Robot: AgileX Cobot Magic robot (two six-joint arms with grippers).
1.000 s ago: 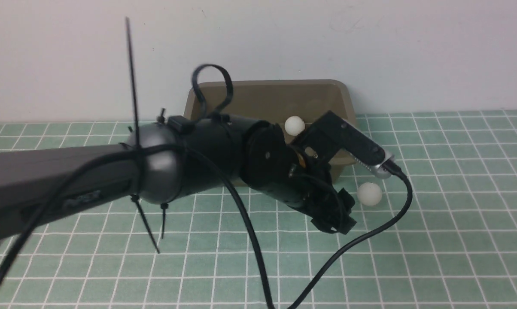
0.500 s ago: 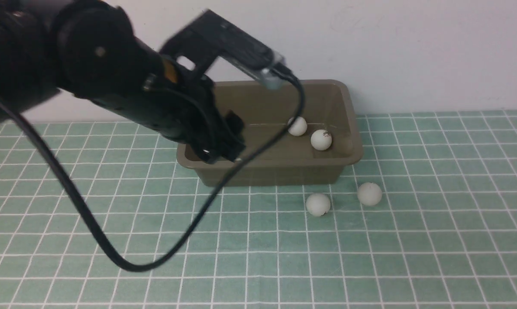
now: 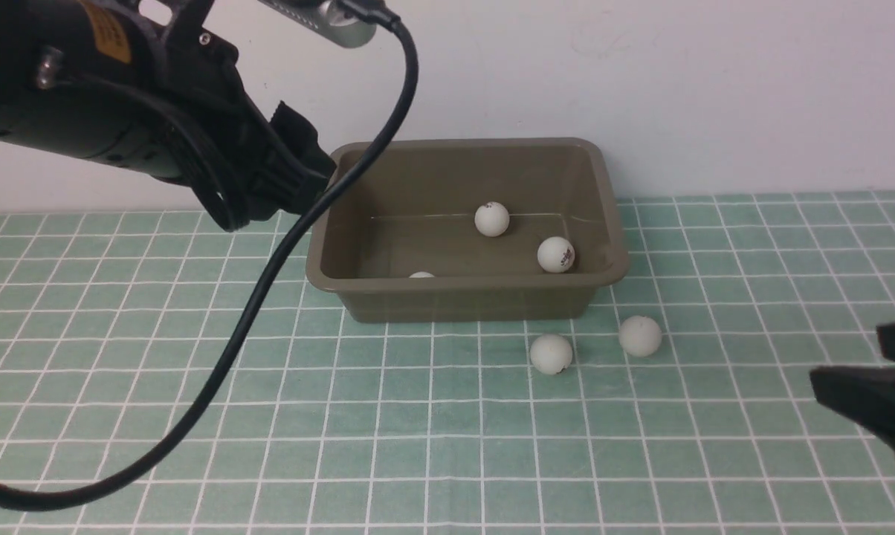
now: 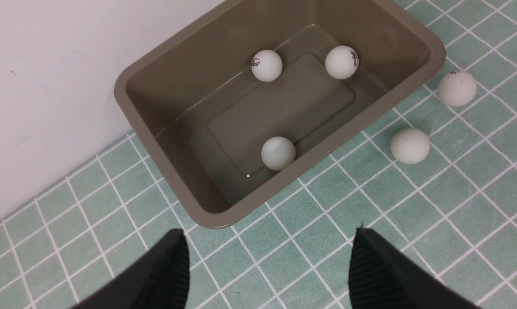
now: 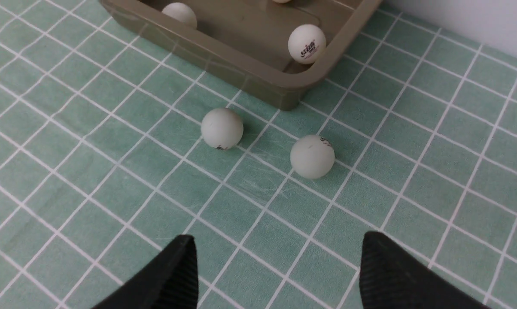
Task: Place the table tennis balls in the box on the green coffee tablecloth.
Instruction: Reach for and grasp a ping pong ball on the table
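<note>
The olive-brown box [image 3: 462, 301] stands on the green coffee tablecloth [image 3: 418, 446] against the wall. Three table tennis balls lie inside it: one at the back [image 3: 491, 219], one on the right [image 3: 556, 254], and one behind the near wall [image 3: 421, 275], mostly hidden. Two more balls [image 3: 551, 353] [image 3: 639, 336] rest on the cloth in front of the box's right corner. My left gripper [image 3: 299, 174] hangs open and empty, high off the box's left end [image 4: 224, 214]. My right gripper [image 5: 278, 242] is open and empty, with both loose balls [image 5: 222, 128] [image 5: 312, 156] ahead of its jaws.
A white wall runs right behind the box. The left arm's black cable [image 3: 254, 297] droops in a loop over the left part of the cloth.
My left arm has swung up and left, away from the box. A third ball now lies in the box. My right gripper has come into view at the right edge.
</note>
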